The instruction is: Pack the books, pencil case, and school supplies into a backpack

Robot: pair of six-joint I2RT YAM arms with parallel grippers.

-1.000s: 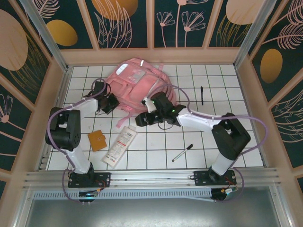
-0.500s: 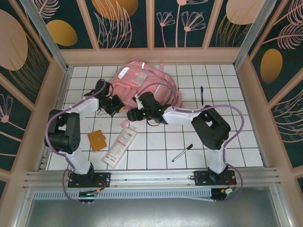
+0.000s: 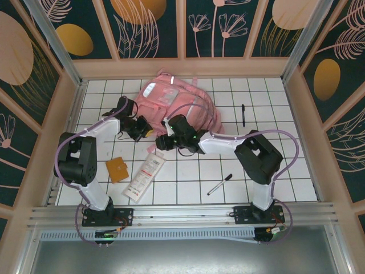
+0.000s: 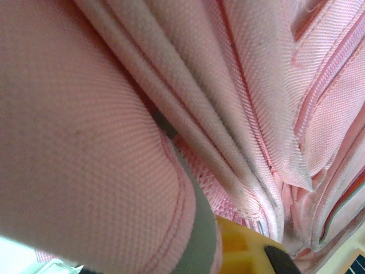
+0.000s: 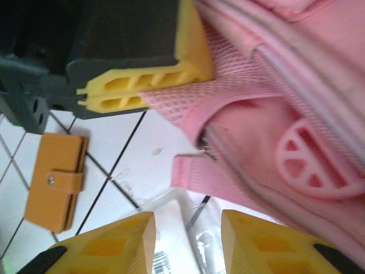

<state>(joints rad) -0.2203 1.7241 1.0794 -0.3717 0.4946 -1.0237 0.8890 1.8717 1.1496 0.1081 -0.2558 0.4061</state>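
Sagging at the far middle of the worktop (image 3: 285,165), the backpack (image 3: 171,97) looks soft, light and floppy, best pinched at its near mesh edge, where the left gripper (image 3: 147,129) is clenched on fabric while the right gripper (image 5: 187,221) hovers parted and empty.

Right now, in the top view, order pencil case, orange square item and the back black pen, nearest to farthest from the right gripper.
From the right gripper:
1. pencil case, just below it in the view, slightly left.
2. orange square item, farther left.
3. black pen, far right, toward the back.
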